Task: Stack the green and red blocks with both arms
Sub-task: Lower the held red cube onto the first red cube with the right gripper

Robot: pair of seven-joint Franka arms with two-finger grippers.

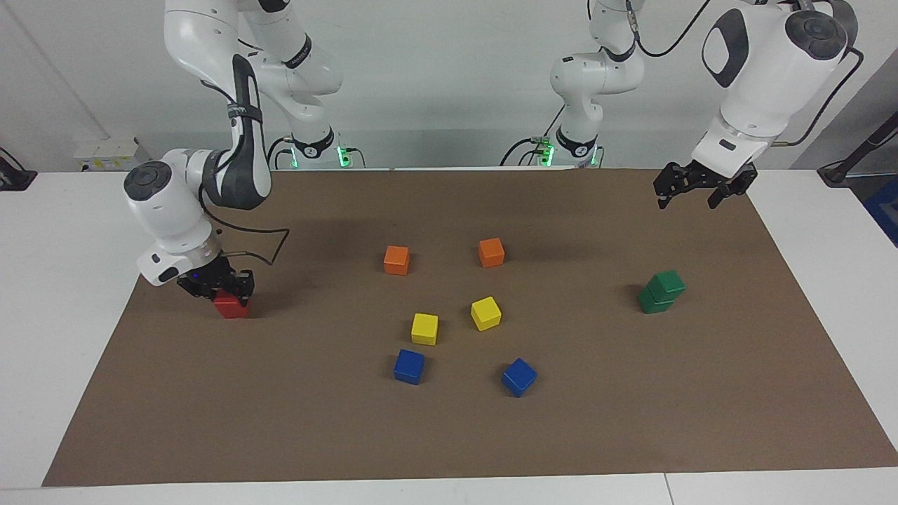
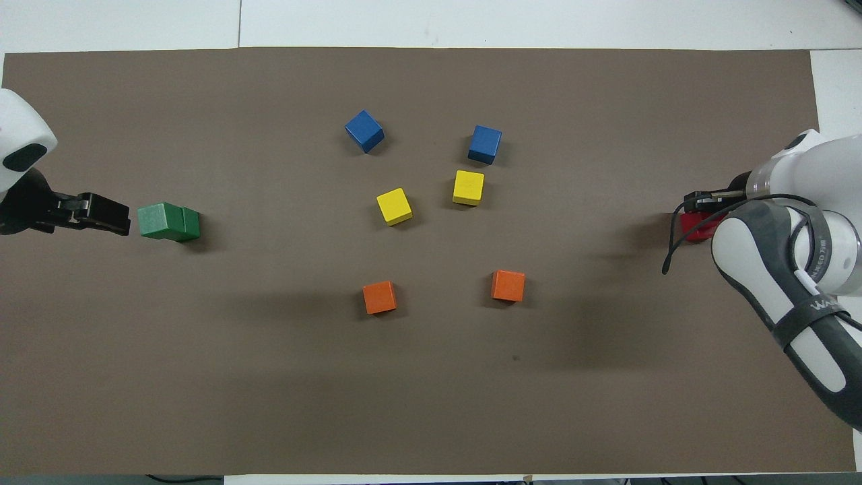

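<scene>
Facing view: orange cubes (image 1: 396, 259) midtable.

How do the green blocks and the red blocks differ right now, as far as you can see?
The green blocks stand as a finished two-high stack at the left arm's end of the mat, untouched; the red blocks sit at the right arm's end, under a gripper. The left gripper hangs open, well clear of the green stack; the right gripper is shut right over the red ones. Both green cubes show; only one red cube shows clearly. All are same-size cubes.
</scene>
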